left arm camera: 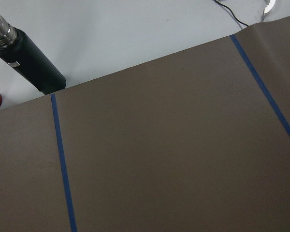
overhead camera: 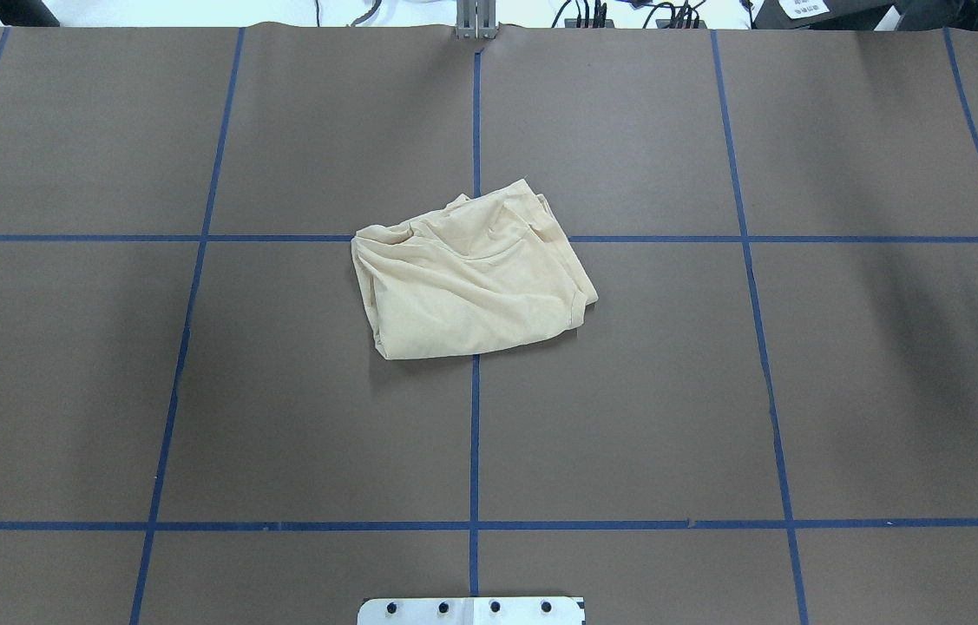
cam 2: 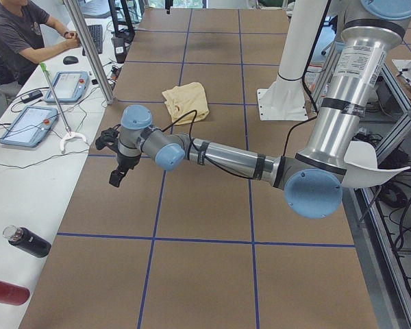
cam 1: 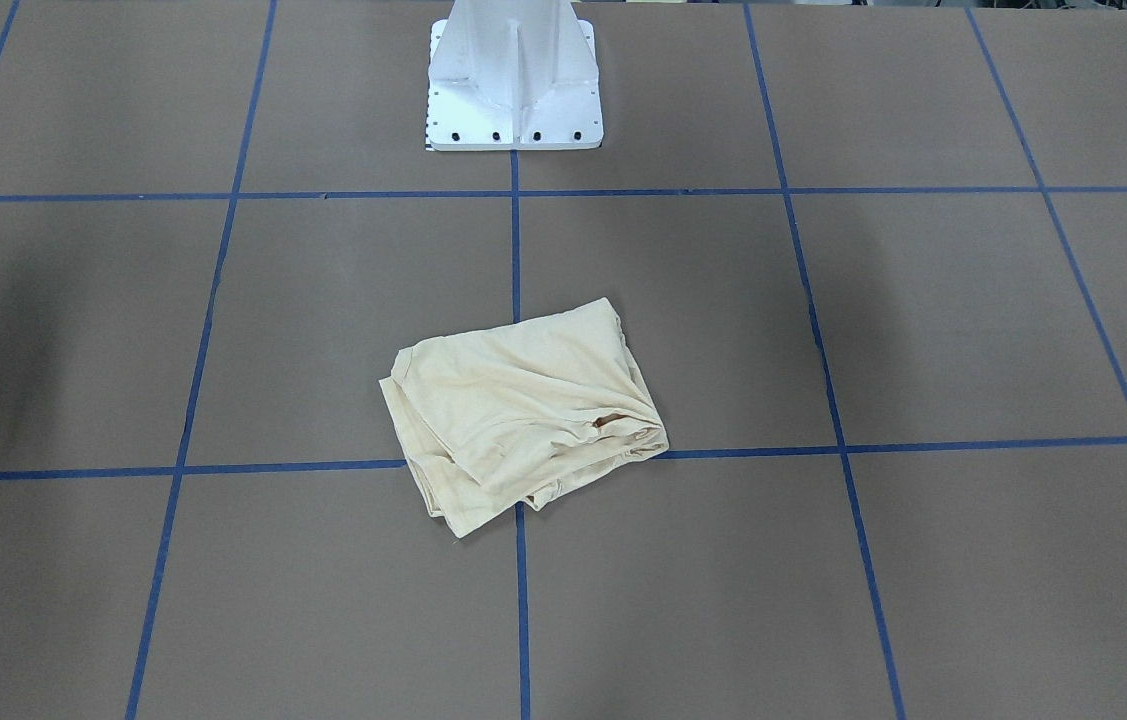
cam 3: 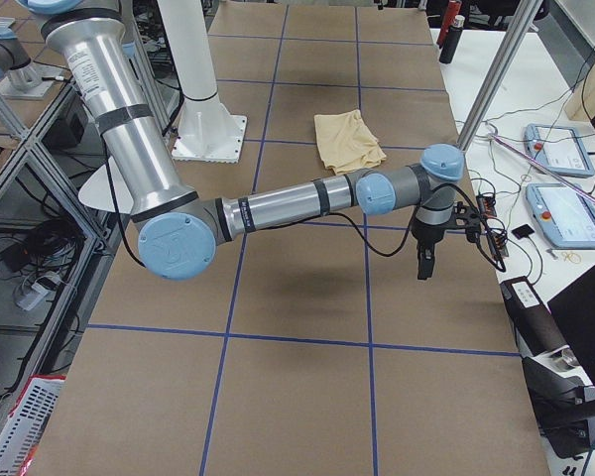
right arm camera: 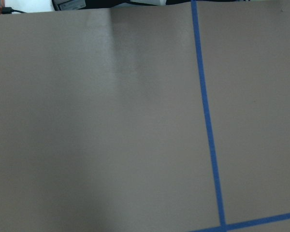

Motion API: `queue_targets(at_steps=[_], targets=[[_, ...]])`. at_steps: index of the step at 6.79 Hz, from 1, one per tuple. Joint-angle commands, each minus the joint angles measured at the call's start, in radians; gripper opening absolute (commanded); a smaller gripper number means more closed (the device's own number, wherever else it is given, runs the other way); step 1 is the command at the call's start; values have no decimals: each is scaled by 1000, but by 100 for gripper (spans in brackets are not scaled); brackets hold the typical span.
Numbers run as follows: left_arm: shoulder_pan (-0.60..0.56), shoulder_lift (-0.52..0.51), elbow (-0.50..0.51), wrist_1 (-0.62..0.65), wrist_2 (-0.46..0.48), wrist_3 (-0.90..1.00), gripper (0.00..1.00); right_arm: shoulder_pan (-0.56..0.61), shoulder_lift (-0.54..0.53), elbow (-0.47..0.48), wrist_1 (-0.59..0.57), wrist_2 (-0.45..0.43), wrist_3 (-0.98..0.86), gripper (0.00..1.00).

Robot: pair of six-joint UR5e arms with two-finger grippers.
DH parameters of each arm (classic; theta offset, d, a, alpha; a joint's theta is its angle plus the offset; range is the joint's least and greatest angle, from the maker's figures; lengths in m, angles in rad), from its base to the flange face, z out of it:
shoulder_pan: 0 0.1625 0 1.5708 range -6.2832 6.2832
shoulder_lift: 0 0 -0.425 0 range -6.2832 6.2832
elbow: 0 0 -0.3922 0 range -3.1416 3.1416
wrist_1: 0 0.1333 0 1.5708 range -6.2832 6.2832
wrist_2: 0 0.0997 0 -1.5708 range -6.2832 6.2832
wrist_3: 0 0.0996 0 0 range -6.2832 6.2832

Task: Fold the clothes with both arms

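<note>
The clothes are one pale cream-yellow shirt (cam 1: 523, 420) lying folded into a rumpled, roughly square bundle on the brown table, near its middle (overhead camera: 471, 278). No print shows. Both arms are stretched out low over the table's two ends, far from the shirt. In the exterior left view the left gripper (cam 2: 115, 179) hangs pointing down near the table's far long edge; I cannot tell if it is open or shut. The right gripper (cam 3: 423, 268) hangs the same way at the opposite end, its state also unclear. Neither wrist view shows fingers, mostly bare table.
The white pedestal base (cam 1: 513, 80) stands at the robot's side of the table. Beside the table runs a white bench with a black bottle (left arm camera: 26, 58), a red bottle (cam 2: 3, 291), tablets (cam 2: 27, 125) and a seated person (cam 2: 20, 34). Metal posts (cam 2: 89, 48) rise at the bench edge.
</note>
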Motion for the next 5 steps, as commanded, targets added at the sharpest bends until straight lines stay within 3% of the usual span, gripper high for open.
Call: queue_targets(at_steps=[1, 3, 4, 5], targets=[[-74, 35, 0, 128, -118, 137, 100, 114, -52, 101, -247, 77, -227, 100], [-105, 113, 3, 131, -130, 192, 100, 161, -217, 219, -298, 132, -370, 100], [-107, 158, 1, 131, -128, 252, 100, 164, -288, 221, -287, 195, -370, 100], [-108, 199, -15, 133, -128, 257, 100, 164, -315, 235, -279, 194, -375, 100]])
